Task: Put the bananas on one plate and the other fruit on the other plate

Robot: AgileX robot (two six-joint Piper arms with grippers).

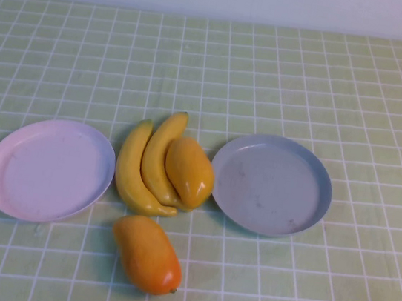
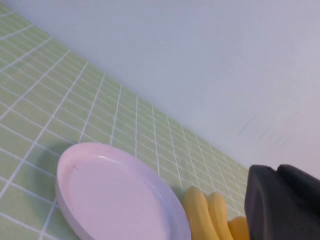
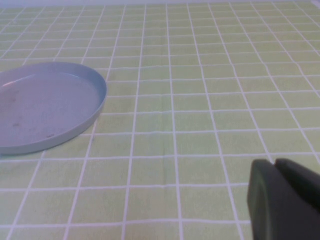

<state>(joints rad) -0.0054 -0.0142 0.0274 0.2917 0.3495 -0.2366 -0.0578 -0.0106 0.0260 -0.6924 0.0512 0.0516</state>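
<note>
Nothing sorted yet: both plates bare, all fruit loose on the bench (image 1: pixel 345 81) between and in front of them.

Two plates, set well apart with a gap in the middle, presumably to leave each arm its own dish. Pink plate (image 1: pixel 48 169) on the left, grey-blue plate (image 1: pixel 271 184) on the right.

Two bananas (image 1: pixel 143 165), nested side by side in the gap, the outer one just beside the pink plate's rim. Two mangoes: one mango (image 1: pixel 190 171) leaning against the inner banana and lying near the grey-blue plate, the front mango (image 1: pixel 147 254) alone, nearer the robot and apart from the cluster. Tight packing likely to make the first banana pick awkward unless the leaning mango goes first.

Left end effector (image 2: pixel 282 202) seen only in its wrist view as a dark edge, held above the bench near the pink plate and banana tips. Right end effector (image 3: pixel 285 197) likewise a dark corner, above bare bench beside the grey-blue plate. Neither carrying anything visible; both clenched.
</note>
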